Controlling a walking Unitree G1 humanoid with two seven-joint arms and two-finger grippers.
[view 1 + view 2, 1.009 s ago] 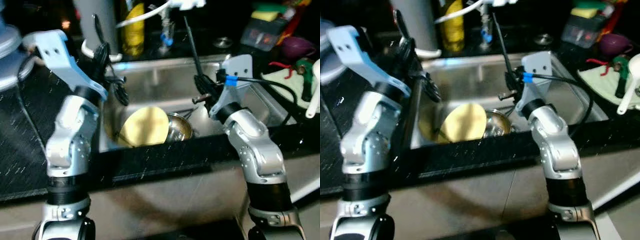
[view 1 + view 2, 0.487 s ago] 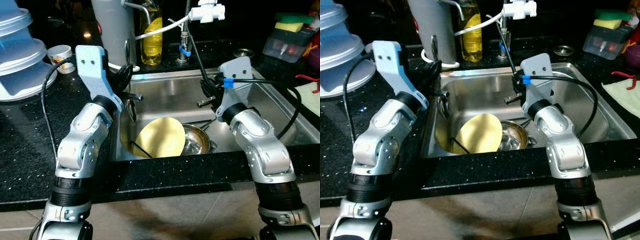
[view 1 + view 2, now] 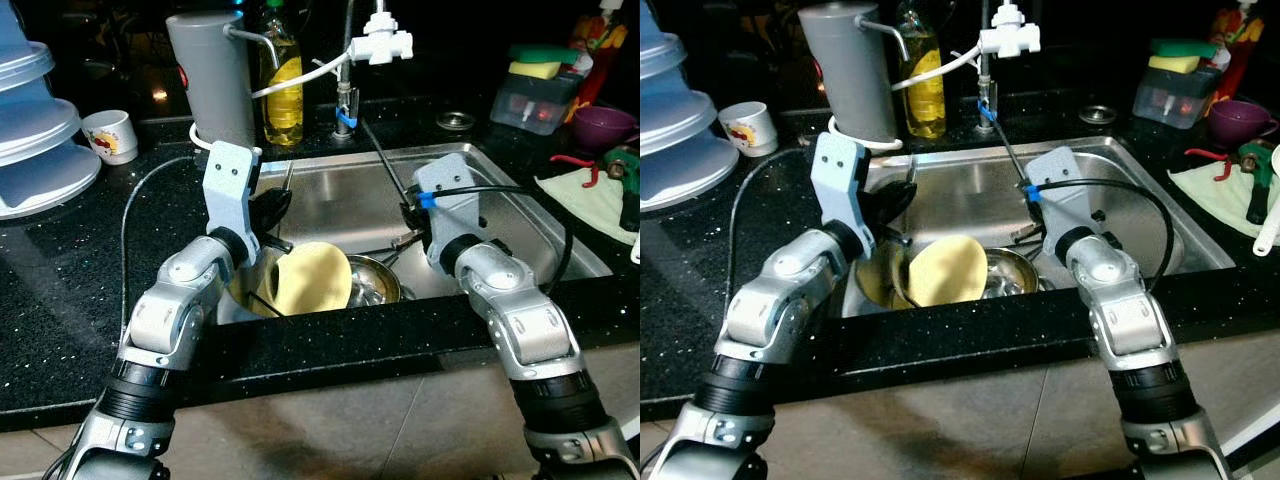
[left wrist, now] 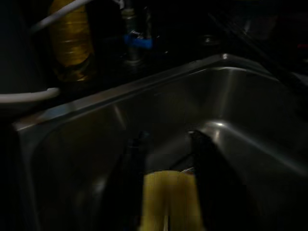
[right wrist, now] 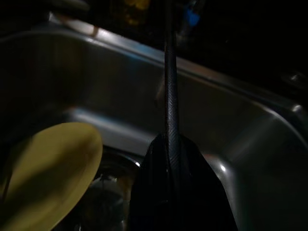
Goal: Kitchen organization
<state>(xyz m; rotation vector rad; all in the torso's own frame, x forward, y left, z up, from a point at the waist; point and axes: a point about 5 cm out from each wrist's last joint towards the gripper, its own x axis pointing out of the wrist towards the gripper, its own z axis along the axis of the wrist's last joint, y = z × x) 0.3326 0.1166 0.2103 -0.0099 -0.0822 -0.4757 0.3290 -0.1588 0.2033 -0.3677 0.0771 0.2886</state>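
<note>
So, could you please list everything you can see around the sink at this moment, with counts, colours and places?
Sink: one, stainless steel, set in the black counter.
Yellow plate: one, leaning upright in the sink's left part.
Steel bowl: one, silver, in the sink beside the plate.
Grey jug: one, behind the sink's left corner.
Oil bottle: one, yellow, beside the jug.
Tap: one, white head, behind the sink.
Cup: one, white with print, far left counter.
Plastic container: one, clear, holding yellow-green sponges, far right.
Purple bowl: one, far right.
Left gripper: black fingers open above the plate.
Right gripper: black, over the sink.
</note>
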